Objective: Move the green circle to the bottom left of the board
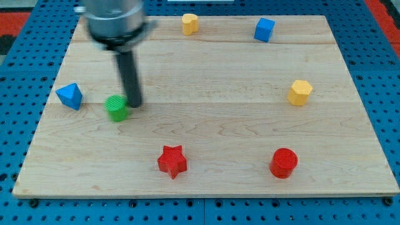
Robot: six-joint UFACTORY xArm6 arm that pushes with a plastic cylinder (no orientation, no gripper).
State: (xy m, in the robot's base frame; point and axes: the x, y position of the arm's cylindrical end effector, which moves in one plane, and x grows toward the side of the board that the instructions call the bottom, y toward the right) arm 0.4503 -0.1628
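The green circle (116, 107) is a short green cylinder lying on the wooden board (212, 119) at the view's left, a little above mid-height. My tip (134, 104) stands on the board right beside it, touching or nearly touching its right edge. The dark rod rises from there to the arm's grey body at the view's top left.
A blue triangle block (69, 95) lies left of the green circle near the board's left edge. A red star (172, 161) and a red cylinder (284, 162) lie near the bottom. Yellow blocks (190, 24) (300, 92) and a blue cube (264, 29) lie at top and right.
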